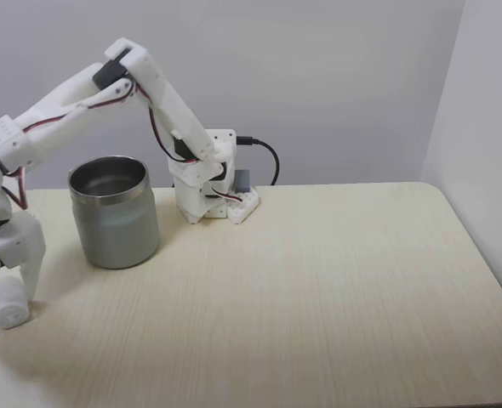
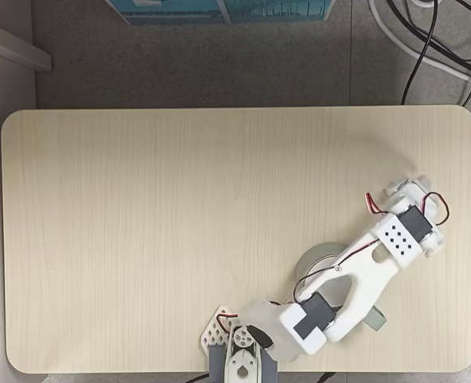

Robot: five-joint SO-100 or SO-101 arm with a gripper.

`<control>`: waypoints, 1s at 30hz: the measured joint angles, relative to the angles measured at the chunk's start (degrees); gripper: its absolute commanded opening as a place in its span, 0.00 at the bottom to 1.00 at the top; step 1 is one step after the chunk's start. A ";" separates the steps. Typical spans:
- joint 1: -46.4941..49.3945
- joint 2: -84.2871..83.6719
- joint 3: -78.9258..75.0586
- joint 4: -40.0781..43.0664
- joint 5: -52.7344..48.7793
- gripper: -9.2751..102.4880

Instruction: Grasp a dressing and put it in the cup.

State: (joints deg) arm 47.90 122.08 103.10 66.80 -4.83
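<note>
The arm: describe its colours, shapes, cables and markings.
The arm is built of white, blocky plastic links with black servo blocks at the joints. Thin red and black wires loop between segments, and a black cable plugs into the base. In the top-down fixed view, the link near the wrist carries a grid of small dark holes.

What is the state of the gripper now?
Gripper: closed around the dressing, low at the table, beside the cup.

Bright, even, sharp; soft faint shadows.
</note>
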 measured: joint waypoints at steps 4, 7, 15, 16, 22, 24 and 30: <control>0.00 0.97 2.02 0.88 -0.35 0.13; 0.00 0.97 2.20 1.41 -0.70 0.09; 0.88 1.05 10.90 13.89 0.18 0.08; 1.05 1.05 13.71 16.96 0.35 0.08; 1.76 1.05 32.43 34.45 1.05 0.08; 2.20 -1.05 34.45 35.77 1.05 0.08; 1.85 -16.08 28.30 35.95 -0.44 0.08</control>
State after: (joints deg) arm 49.75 106.00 131.40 102.74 -5.27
